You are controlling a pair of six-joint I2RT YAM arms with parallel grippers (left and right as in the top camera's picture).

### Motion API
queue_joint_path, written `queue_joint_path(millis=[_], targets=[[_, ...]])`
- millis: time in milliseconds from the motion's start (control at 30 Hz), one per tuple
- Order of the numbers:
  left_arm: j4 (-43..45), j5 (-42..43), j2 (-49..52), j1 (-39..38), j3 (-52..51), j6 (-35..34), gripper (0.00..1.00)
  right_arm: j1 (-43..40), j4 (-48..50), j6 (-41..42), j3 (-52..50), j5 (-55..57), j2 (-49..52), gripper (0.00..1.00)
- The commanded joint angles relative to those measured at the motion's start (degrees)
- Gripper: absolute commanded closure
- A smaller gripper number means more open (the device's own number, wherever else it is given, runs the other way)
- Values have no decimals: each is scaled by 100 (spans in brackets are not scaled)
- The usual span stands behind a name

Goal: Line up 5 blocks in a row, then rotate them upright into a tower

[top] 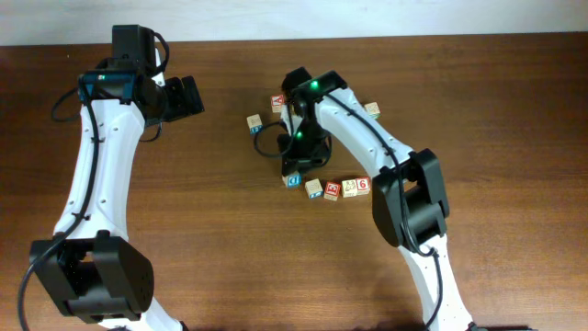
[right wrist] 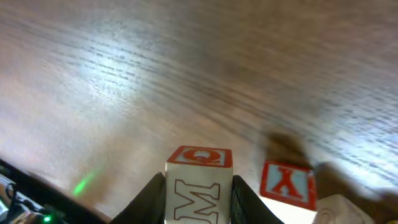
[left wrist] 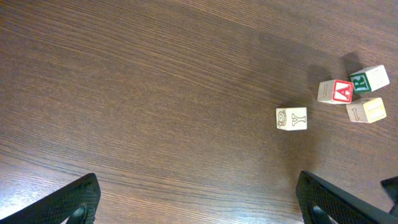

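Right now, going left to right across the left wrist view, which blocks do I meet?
pale Y block → red A block → green R block. The yellow-faced block lies just below the green R block in the picture, at about the same place across, so it is left out of the order.

My two arms: white shells, black joints.

My left arm (top: 92, 175), built of white tubular links, has boxy black joint housings, a teal band (top: 103, 85) near the wrist and a thin black cable (top: 60, 101) looping beside it. My right arm (top: 363, 129) has matching white links and two glowing green lights (top: 314, 87). My left gripper (left wrist: 198, 175) has black, finely dimpled fingers (left wrist: 71, 202). My right gripper (right wrist: 198, 186) has dark fingers (right wrist: 152, 196), blurred here.
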Motion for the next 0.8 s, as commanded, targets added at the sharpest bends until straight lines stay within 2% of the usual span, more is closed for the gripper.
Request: queue_joint_path(millis=[0,233,533,600,767], targets=[[2,-59,31,4,94,-74,1,170,-55,238,105,638,-162,71],[2,-59,31,2,94,-74,1,326,-195,564,105,1233,-162,71],[2,-59,31,2,94,-74,1,328,-365,566,107,1226,-162,71],[0,-59,31,4,94,-74,1,328,-382,564,107,1226,-162,65],[2,-59,31,2,94,-74,1,328,-387,564,105,1224,-162,60]])
